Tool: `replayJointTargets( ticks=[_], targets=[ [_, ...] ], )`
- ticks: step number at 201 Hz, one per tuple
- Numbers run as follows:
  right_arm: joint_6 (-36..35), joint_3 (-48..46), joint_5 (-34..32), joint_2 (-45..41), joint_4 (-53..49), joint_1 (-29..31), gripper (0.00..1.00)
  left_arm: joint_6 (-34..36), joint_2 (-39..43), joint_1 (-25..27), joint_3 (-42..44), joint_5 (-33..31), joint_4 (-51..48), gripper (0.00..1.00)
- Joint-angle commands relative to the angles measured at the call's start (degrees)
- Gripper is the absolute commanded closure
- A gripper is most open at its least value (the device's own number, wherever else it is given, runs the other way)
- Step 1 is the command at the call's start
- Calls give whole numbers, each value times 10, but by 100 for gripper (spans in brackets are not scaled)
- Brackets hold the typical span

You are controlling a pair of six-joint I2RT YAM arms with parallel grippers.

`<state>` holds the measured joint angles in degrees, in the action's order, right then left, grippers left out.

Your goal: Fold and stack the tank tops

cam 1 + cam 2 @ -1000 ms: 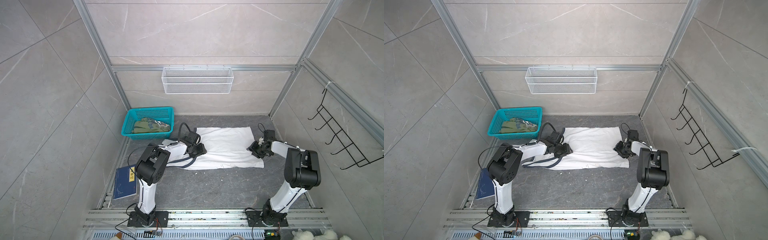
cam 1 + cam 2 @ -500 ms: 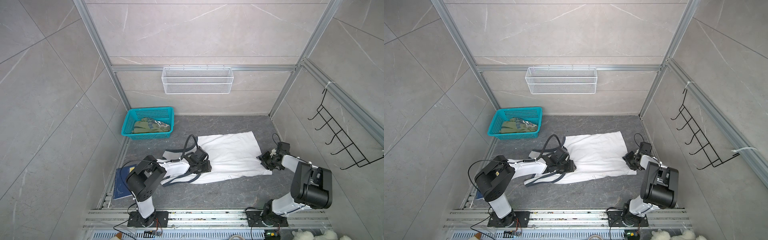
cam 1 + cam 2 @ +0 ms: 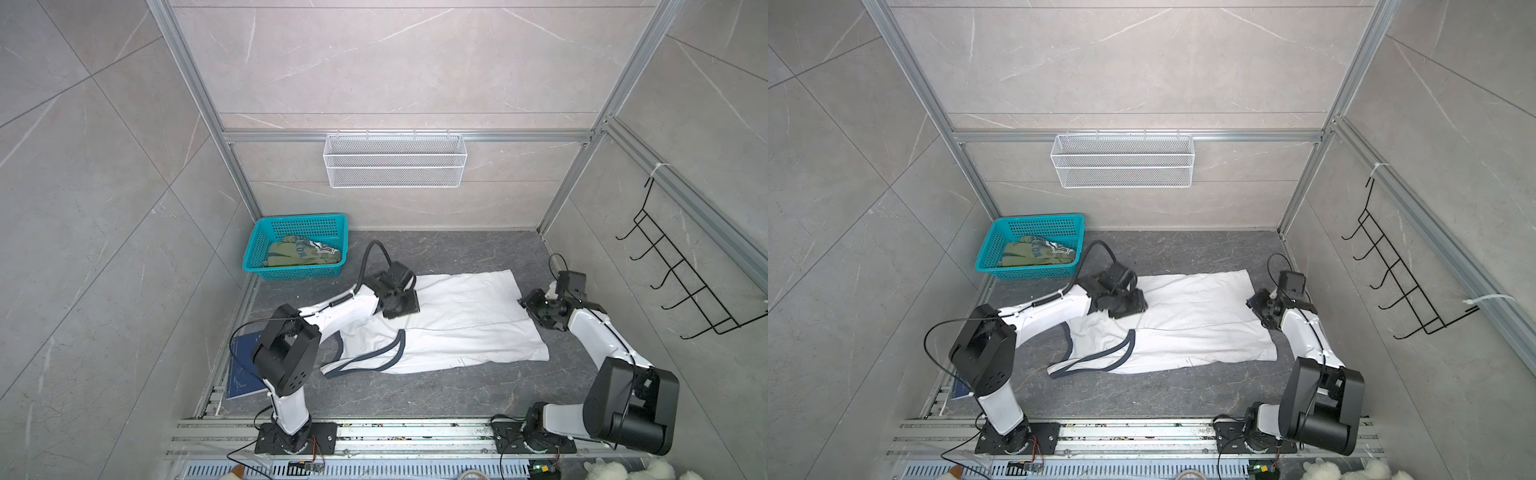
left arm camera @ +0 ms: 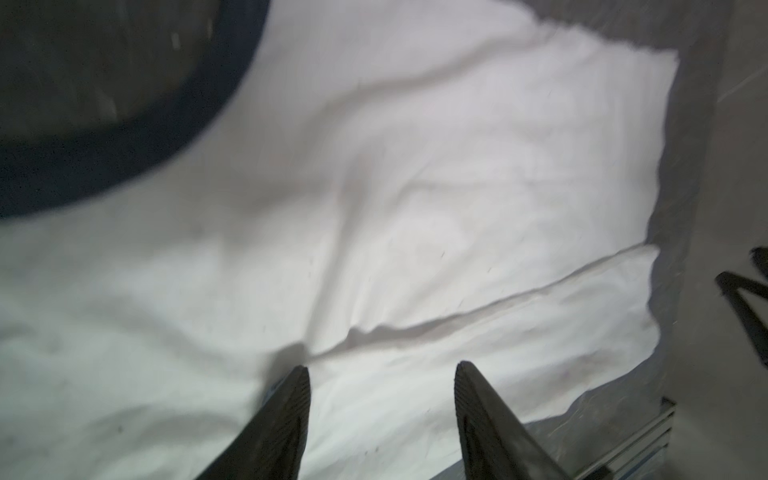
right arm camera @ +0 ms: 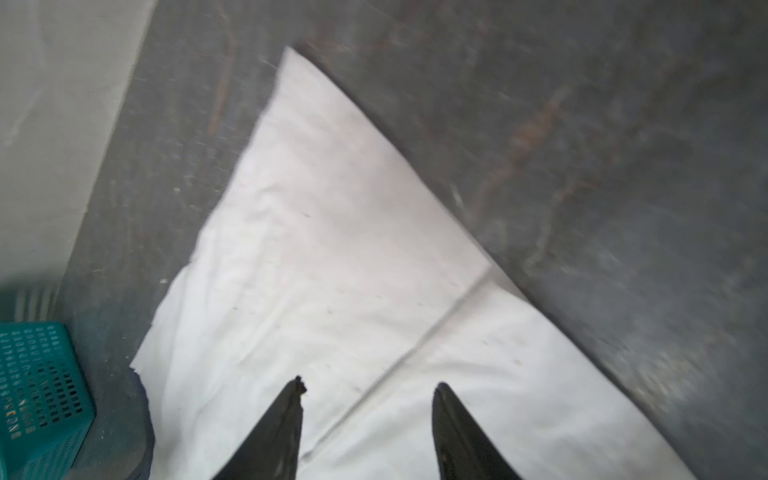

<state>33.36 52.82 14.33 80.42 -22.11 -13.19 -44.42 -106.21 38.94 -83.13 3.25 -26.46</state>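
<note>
Olive tank top [image 3: 286, 259]: basket [image 3: 291, 272], lettering unclear | white tank top [image 3: 465, 328]: spread

Blue book [image 3: 239, 370] half hidden by left arm [image 3: 286, 357], print on olive top [image 3: 291, 255] unreadable

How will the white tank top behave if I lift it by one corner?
Likely floppy: the white tank top lies flat with soft creases, so it should drape and sag. Probably light, looking thin. Its navy-trimmed straps lie loosely curled and may dangle.

Matt creased cloth: white tank top [image 3: 457, 328]. Perforated teal plastic: basket [image 3: 291, 272]. Matt grey veined stone-look: floor [image 3: 415, 395].
</note>
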Motion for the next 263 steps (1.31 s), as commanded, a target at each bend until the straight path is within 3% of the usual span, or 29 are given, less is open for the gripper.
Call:
replayJointTargets(
  ticks=[1,28,58,143,216,263],
  targets=[
    [-16,64,-18,73,9,26,43,67,-77,-40,-105,-49,-78,40],
    [-32,139,-14,163,4,28,41,97,-174,-63,-233,-75,-120,38],
    [-57,209,-34,240,-23,29,40,105,-252,-75,-317,-65,-142,37],
    [-65,391,-77,405,-93,30,38,116,-339,-90,-364,-25,-131,39],
    [-75,505,-113,500,-160,33,37,105,-335,-77,-349,-13,-120,66],
    [-90,571,-105,547,-210,43,36,103,-337,-77,-352,-9,-117,78]
  ],
)
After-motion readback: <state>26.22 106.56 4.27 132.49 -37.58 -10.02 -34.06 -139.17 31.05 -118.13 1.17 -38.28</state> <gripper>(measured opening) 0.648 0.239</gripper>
